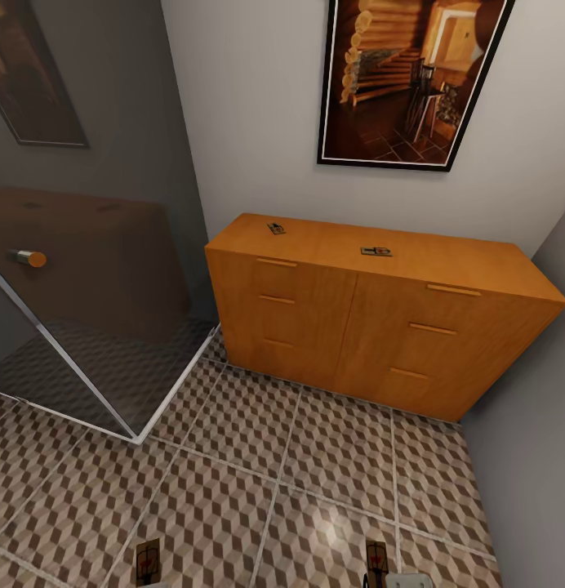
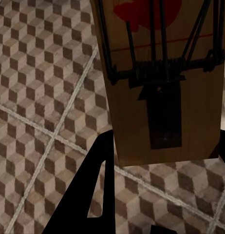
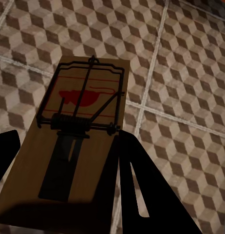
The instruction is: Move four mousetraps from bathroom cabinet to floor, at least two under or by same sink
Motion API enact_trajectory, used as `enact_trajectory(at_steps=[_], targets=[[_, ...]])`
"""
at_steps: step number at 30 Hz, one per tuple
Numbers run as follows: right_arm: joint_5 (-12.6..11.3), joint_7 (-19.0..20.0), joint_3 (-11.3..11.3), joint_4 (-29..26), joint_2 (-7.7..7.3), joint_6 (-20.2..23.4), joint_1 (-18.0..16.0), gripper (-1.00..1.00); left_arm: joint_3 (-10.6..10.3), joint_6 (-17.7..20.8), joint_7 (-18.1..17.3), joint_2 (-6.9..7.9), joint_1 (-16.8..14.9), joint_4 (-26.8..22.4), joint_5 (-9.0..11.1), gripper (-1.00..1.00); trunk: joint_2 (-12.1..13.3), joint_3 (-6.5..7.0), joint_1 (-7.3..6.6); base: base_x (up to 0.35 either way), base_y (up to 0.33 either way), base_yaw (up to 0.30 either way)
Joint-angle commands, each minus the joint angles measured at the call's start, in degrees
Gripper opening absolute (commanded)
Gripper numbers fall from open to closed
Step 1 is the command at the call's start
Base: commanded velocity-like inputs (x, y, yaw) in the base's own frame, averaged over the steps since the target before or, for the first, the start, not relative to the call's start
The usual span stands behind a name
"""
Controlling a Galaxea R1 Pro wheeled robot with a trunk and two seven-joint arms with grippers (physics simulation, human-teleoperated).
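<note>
The orange-brown cabinet [image 1: 372,327] stands against the far wall with its drawers closed. Two mousetraps lie on its top, one near the left end [image 1: 276,228] and one near the middle [image 1: 376,251]. Two more mousetraps show at the near edge of the head view, one left [image 1: 147,559] and one right [image 1: 376,562], over the cube-patterned bathroom floor [image 1: 315,482]. In the left wrist view my left gripper [image 2: 166,141] is shut on a tan mousetrap [image 2: 163,73]. My right gripper [image 3: 68,136] grips another mousetrap [image 3: 78,146] between its dark fingers [image 3: 141,195].
A glass shower partition [image 1: 95,327] with a round orange-tipped handle [image 1: 28,258] runs along the left, its base rail meeting the floor. A grey wall [image 1: 536,425] closes the right side. A framed picture [image 1: 409,77] hangs above the cabinet.
</note>
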Motion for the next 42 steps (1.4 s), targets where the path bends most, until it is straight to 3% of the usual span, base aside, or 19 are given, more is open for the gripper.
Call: enact_trajectory(at_steps=[1,42], targets=[[0.4,-0.3,0.2,0.1,0.01,0.0,0.0,-1.0,-0.5,-0.2,0.5,-0.03,-0.1,0.2,0.0,-1.0,0.0,-0.04,0.0,0.0,0.0,0.0],[0.4,-0.3,0.2,0.1,0.01,0.0,0.0,-1.0,-0.5,-0.2,0.5,-0.03,-0.1,0.2,0.0,-1.0,0.0,-0.04,0.0,0.0,0.0,0.0]])
